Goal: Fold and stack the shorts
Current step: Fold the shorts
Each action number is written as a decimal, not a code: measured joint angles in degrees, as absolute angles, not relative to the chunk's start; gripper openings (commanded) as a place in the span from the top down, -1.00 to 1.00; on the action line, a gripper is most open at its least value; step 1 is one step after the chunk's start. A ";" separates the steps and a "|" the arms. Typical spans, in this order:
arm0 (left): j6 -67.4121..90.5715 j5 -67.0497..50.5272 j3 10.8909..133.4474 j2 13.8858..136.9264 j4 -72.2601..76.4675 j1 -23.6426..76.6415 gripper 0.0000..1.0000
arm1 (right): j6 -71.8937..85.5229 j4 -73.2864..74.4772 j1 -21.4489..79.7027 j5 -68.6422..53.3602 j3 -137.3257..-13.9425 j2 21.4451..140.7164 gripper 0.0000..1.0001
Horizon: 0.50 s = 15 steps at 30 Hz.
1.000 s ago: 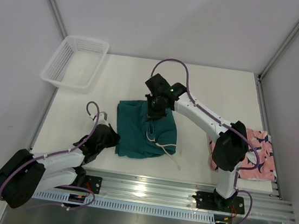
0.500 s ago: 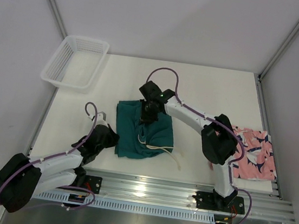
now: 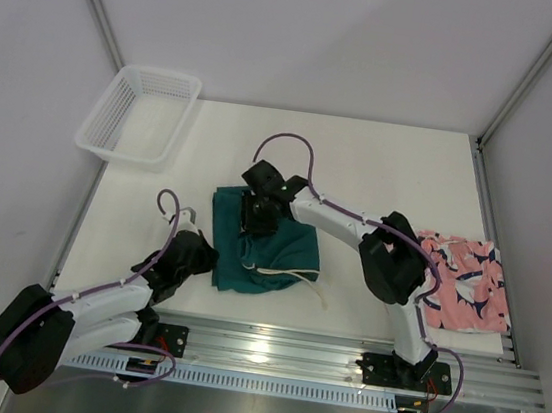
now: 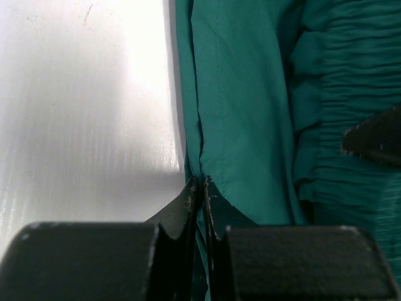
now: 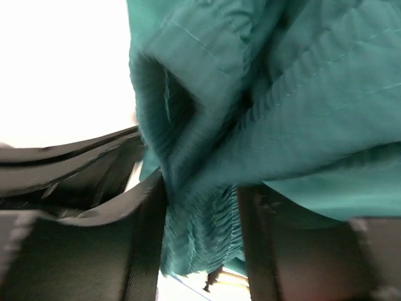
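Plain dark teal green shorts (image 3: 275,257) lie mid-way across the white table (image 3: 391,170), part folded. My left gripper (image 4: 200,188) pinches their left edge tight. My right gripper (image 5: 200,213) stands part-open around the gathered waistband (image 5: 207,182). I'd lay it flat, edges matched, before lifting clear.

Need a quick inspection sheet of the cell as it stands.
surface: white table, a few small marks seen
job's things: teal shorts mid-table, part folded, drawstring trailing near side; pink shark-print shorts at right edge, partly behind right arm
clutter: white basket at far left corner
grippers: left gripper shut on teal hem; right gripper fingers apart, teal fabric bunched between
cables: purple cables looping off both arms
surroundings: white walls, metal rail at near edge
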<state>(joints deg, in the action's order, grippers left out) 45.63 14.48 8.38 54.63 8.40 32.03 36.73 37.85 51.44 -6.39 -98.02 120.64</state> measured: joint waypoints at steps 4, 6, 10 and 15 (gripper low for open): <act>45.43 14.61 8.64 54.35 7.64 32.03 0.83 | 38.30 31.07 51.64 -12.78 -93.14 117.49 -0.18; 45.41 14.68 8.78 53.76 6.81 32.03 0.82 | 39.35 28.42 51.51 -15.77 -90.37 114.91 -0.18; 45.41 14.81 8.84 51.33 4.84 32.03 0.81 | 41.85 20.67 50.11 -21.54 -84.86 109.40 -0.19; 45.43 14.76 10.57 46.81 -0.30 32.03 0.76 | 45.21 7.35 46.57 -27.38 -74.48 103.35 -0.06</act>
